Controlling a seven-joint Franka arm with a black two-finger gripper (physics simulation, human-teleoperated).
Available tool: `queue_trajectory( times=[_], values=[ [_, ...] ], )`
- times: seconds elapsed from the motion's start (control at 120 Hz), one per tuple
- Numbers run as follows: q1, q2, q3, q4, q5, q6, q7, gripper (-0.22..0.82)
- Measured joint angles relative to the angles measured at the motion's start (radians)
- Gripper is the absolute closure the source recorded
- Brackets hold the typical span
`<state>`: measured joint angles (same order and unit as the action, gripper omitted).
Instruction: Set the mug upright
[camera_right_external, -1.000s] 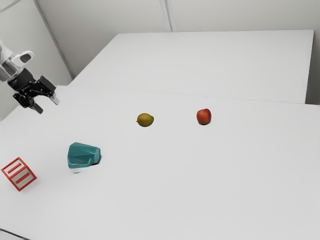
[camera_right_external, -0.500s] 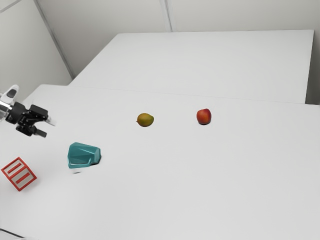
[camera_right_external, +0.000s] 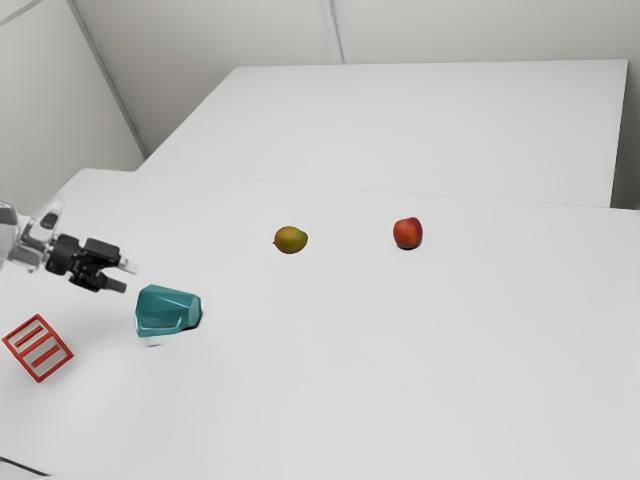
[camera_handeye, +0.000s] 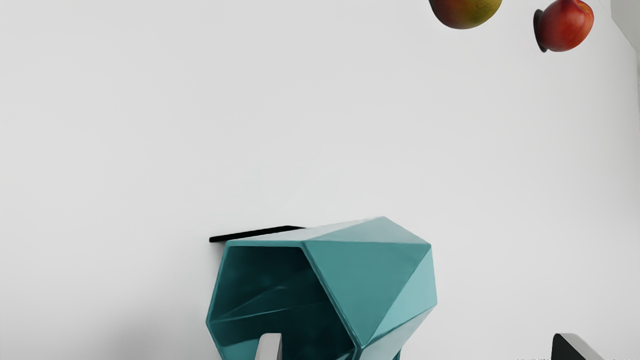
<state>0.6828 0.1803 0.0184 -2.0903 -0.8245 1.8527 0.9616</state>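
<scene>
On our pale bench (camera_right_external: 400, 390) the teal mug (camera_right_external: 168, 311) lies on its side, and we hold our gripper (camera_right_external: 124, 277) near its open end, with the 2 fingers (camera_handeye: 270, 347) spread apart.

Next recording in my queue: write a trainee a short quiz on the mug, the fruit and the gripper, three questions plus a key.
1. True or false: the teal faceted mug lies on its side on the white table.
2. Which lies farther from the mug: (a) the green-yellow oval fruit or (b) the round red fruit?
3. Fill in one word, open or shut: the black two-finger gripper is ____.

Key: 1. True; 2. b; 3. open.
</scene>
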Motion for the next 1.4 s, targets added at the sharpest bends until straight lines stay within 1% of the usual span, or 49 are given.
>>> queue_trajectory(
  times=[0.142,0.458,0.675,0.925,1.008,1.4],
  values=[
    [-0.001,0.027,-0.001,-0.002,-0.025,-0.003,0.034,0.02],
    [-0.007,0.051,-0.002,-0.003,-0.023,-0.055,0.002,0.02],
    [-0.012,0.072,-0.006,-0.005,-0.028,-0.067,-0.011,0.02],
    [-0.012,0.078,-0.007,-0.039,-0.081,-0.069,0.012,0.03],
    [-0.012,0.078,-0.007,-0.040,-0.095,-0.070,0.021,0.09],
    [-0.012,0.071,-0.009,-0.052,-0.126,-0.079,0.052,0.59]
  ],
)
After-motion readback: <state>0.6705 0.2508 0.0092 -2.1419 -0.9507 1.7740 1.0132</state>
